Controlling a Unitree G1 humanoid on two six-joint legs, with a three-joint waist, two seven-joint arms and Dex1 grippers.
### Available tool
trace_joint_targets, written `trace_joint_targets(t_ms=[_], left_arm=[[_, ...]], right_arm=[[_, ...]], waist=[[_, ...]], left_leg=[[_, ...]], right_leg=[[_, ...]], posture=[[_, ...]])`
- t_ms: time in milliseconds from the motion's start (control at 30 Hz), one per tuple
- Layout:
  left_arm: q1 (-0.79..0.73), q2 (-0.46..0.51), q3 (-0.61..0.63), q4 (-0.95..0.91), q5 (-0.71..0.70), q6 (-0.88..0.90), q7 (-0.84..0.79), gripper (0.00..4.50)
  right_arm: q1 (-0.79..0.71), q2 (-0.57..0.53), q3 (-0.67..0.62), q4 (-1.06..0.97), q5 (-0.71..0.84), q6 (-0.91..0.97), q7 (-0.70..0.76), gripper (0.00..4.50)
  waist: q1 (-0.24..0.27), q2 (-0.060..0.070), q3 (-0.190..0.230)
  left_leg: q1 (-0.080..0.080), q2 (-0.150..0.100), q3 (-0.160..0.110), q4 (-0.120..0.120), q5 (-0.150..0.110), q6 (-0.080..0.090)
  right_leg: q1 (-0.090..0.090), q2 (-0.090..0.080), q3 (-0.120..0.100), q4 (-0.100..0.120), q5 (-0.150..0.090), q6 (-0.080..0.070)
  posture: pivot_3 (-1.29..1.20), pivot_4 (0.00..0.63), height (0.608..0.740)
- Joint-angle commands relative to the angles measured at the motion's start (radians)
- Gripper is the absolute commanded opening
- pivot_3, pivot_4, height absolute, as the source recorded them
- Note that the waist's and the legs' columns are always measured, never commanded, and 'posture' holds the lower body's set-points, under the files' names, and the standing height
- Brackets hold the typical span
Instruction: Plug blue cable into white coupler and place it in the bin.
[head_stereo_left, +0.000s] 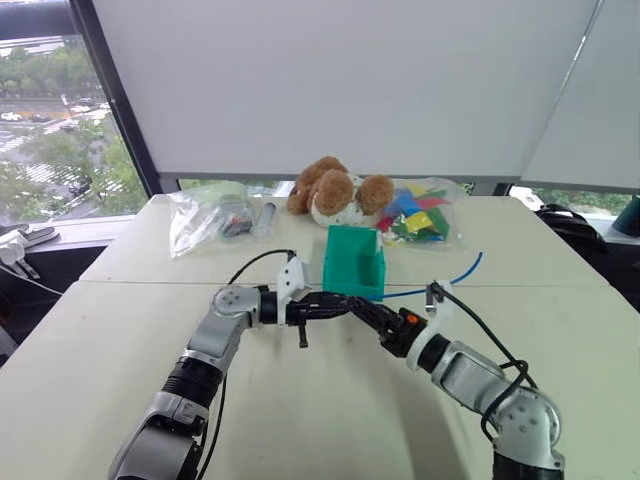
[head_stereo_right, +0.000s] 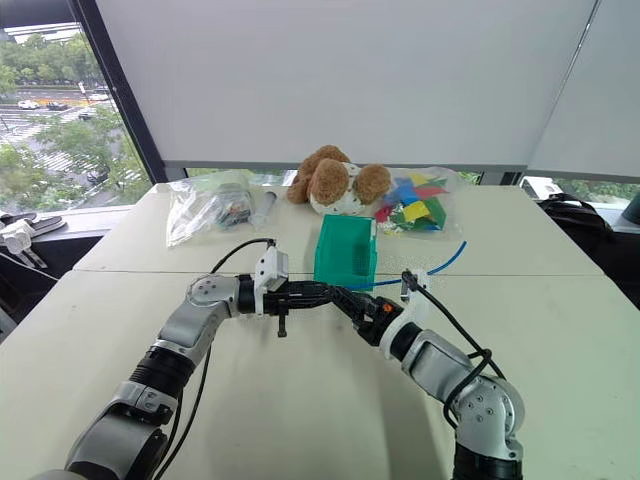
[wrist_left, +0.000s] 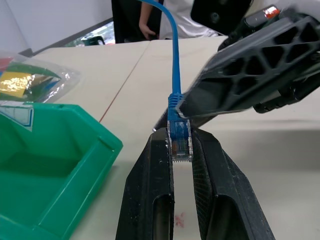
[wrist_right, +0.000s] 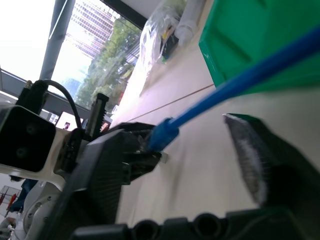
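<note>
Left wrist view: blue cable (wrist_left: 175, 60) ends in a clear plug (wrist_left: 180, 142) with a blue boot, pinched between the two black fingers of the left gripper (wrist_left: 181, 150) — jaws clamped on the plug, centre of frame. The cord rises from the plug toward the upper middle. The right gripper (wrist_left: 200, 107) comes in from the upper right; one of its black lattice fingers (wrist_left: 250, 70) lies against the cable just above the boot. Right wrist view: that gripper's jaws stand apart, the cable running between them, not pinched.

Left eye view: both grippers meet at frame centre, above the white table (head_stereo_left: 300, 400). The teal-green bin (head_stereo_left: 354, 262) sits just behind them, upright, nothing visible inside. The cable trails right of the bin and curves to centre right — in the air above the table. Behind the bin: a brown teddy bear (head_stereo_left: 335, 190), a clear bag of coloured pieces (head_stereo_left: 418, 214) at its right, another clear bag (head_stereo_left: 208, 218) at its left.
</note>
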Motion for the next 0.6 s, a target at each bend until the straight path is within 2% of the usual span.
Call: trace_joint_targets(t_ms=[33, 133, 400, 600], left_arm=[[-0.006, 0.004, 0.005, -0.017, -0.004, -0.015, 0.000, 0.00], [-0.006, 0.004, 0.002, -0.014, 0.000, -0.020, -0.002, 0.00], [-0.005, 0.008, -0.002, -0.011, 0.008, -0.011, 0.002, 0.00], [0.016, 0.058, 0.036, -0.081, -0.025, 0.075, 0.012, 3.00]], right_arm=[[-0.015, -0.004, 0.011, -0.013, 0.032, -0.030, 0.000, 1.68], [-0.016, -0.006, 0.015, -0.012, 0.040, -0.039, -0.003, 0.10], [-0.018, -0.023, 0.038, -0.030, 0.066, -0.039, -0.011, 0.04], [-0.048, -0.044, 0.044, -0.023, 0.075, -0.049, -0.020, 0.00]], waist=[[-0.003, 0.000, 0.000], [-0.004, 0.000, 0.000], [-0.003, 0.000, 0.000], [-0.005, 0.000, 0.000]], left_leg=[[0.000, 0.000, 0.000, 0.000, 0.000, 0.000], [0.000, 0.000, 0.000, 0.000, 0.000, 0.000], [0.000, 0.000, 0.000, 0.000, 0.000, 0.000], [0.000, 0.000, 0.000, 0.000, 0.000, 0.000]], right_leg=[[0.000, 0.000, 0.000, 0.000, 0.000, 0.000], [0.000, 0.000, 0.000, 0.000, 0.000, 0.000], [0.000, 0.000, 0.000, 0.000, 0.000, 0.000], [-0.001, 0.000, 0.000, 0.000, 0.000, 0.000]], posture=[[0.00, 0.150, 0.740], [0.00, 0.150, 0.740], [0.00, 0.150, 0.740], [0.00, 0.150, 0.740]])
